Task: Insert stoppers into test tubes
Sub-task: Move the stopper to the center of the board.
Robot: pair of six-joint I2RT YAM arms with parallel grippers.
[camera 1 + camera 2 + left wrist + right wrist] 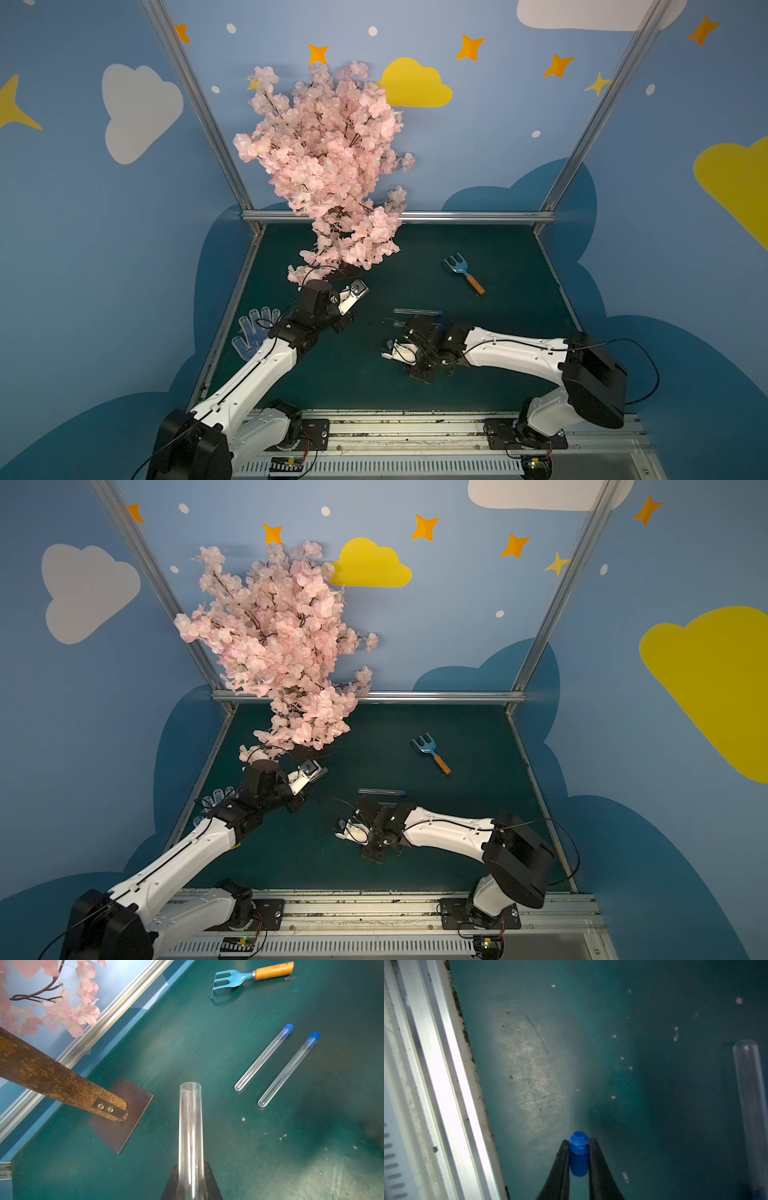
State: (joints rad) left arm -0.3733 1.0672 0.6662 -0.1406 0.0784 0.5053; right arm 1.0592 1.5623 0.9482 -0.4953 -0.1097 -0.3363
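- Nearest the base rail, the right hand [579, 1144] is clamped on a tiny bright-blue plug-shaped stopper [579, 1155], whose narrower tip pokes past the fingertips. I judge it featherlight and slightly yielding, so a pinch on the wide body with the tip left free suits it, though it could twist under a push
- Further out, the left hand [190, 1167] is closed round a slim clear test tube [190, 1122], held above the dark green counter [187, 1043] with its open mouth pointing away from the hand. The tube is probably light, stiff, slick and perhaps brittle, and gripped this far from the mouth it may lever sideways when the plug presses in
- Beyond, a first plugged tube [264, 1057] and a second plugged tube [288, 1070] lie side by side on the counter, each with a blue cap in its mouth
- Only the left wrist view shows both caps seated, since in both top views the right arm hides most of one tube. Only the right wrist view shows the pinch on the stopper
- Farthest off lie a blue garden fork with an orange handle [463, 272] and a pink blossom tree [328, 166]
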